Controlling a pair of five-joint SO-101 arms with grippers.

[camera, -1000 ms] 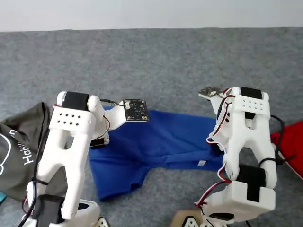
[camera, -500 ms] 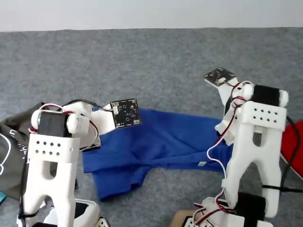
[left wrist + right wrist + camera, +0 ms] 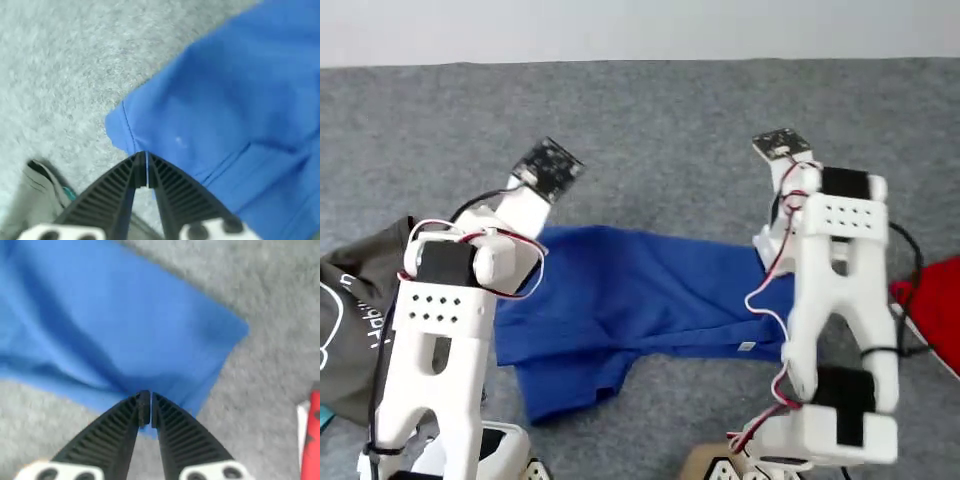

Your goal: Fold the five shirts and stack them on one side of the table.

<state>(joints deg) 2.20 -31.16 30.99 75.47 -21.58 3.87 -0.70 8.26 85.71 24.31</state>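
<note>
Rising from near table edge, two white robot arms lean over blue short-sleeved fabric shirt point(image 3: 650, 300), which lies rumpled, spread sideways across middle of grey carpet-covered table point(image 3: 670, 130). Left gripper point(image 3: 142, 161): black fingers pinched together above shirt's hemmed left corner. Right gripper point(image 3: 145, 405): fingers closed above shirt's right edge. Dark grey printed shirt point(image 3: 360, 290) bunched at left table edge, near blue one. Red fabric shirt point(image 3: 935, 310) at right edge. Carpet runs on to pale wall point(image 3: 640, 30) at far side.
</note>
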